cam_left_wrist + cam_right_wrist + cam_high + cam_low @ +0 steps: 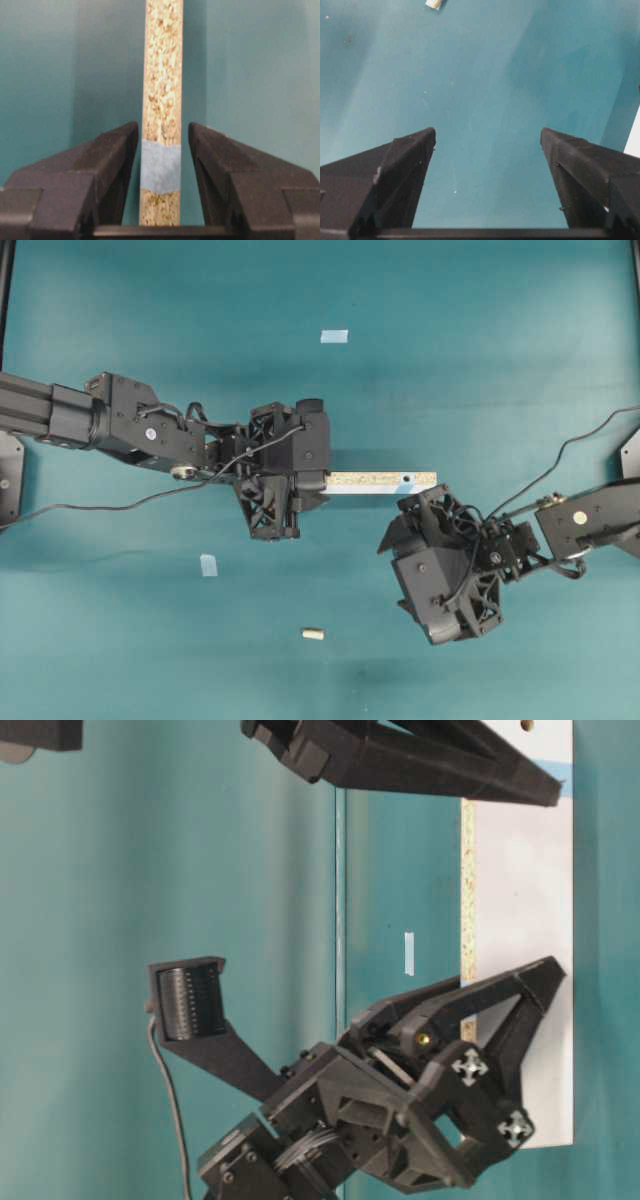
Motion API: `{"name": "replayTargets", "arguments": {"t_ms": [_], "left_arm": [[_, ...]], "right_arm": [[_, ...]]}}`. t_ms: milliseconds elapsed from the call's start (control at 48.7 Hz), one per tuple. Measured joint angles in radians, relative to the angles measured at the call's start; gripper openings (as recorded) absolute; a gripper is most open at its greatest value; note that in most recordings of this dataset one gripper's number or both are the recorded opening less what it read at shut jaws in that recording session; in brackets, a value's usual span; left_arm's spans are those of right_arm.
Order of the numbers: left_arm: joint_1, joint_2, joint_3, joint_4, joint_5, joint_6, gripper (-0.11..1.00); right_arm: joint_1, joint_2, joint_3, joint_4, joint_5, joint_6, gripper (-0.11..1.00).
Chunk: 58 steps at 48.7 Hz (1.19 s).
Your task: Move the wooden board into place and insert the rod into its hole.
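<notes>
The wooden board [380, 481] stands on its long edge in the middle of the teal table, speckled edge up, with the hole [408, 479] near its right end. My left gripper [315, 481] straddles the board's left end. In the left wrist view the board [162, 75] runs up between the fingers, with a gap on each side, so the left gripper [163, 131] is open. My right gripper [400, 523] hovers just below the board's right end, and the right wrist view shows the gripper [487, 132] wide open and empty. The rod [313, 634] lies alone on the table below, its end also visible [433, 4].
A pale blue tape rectangle [334, 336] lies at the back and another [208, 564] at the front left. A blue tape patch [160, 165] covers part of the board's edge between the left fingers. Cables trail from both arms.
</notes>
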<state>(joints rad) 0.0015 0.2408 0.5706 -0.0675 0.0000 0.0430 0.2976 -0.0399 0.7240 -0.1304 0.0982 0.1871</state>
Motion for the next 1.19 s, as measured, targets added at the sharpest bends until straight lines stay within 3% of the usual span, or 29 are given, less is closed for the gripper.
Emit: {"name": "replayTargets", "arguments": {"t_ms": [144,432,596,843,1069,1192], "left_arm": [[0.000,-0.040,0.000,0.000,0.011,0.000,0.42],[0.000,-0.101,0.015,0.000,0.015,0.000,0.41],[0.000,-0.101,0.029,0.000,0.015,0.000,0.41],[0.000,-0.101,0.037,0.000,0.015,0.000,0.41],[0.000,-0.101,0.052,0.000,0.015,0.002,0.41],[0.000,-0.101,0.054,0.000,0.015,0.000,0.41]], "right_arm": [[0.000,0.002,-0.034,0.012,0.034,0.031,0.94],[0.005,0.083,-0.230,0.018,0.249,0.253,0.93],[0.014,0.181,-0.362,0.018,0.377,0.342,0.93],[0.018,0.310,-0.525,0.018,0.509,0.390,0.93],[0.028,0.394,-0.614,0.026,0.546,0.414,0.93],[0.032,0.425,-0.650,0.029,0.565,0.426,0.87]]}}
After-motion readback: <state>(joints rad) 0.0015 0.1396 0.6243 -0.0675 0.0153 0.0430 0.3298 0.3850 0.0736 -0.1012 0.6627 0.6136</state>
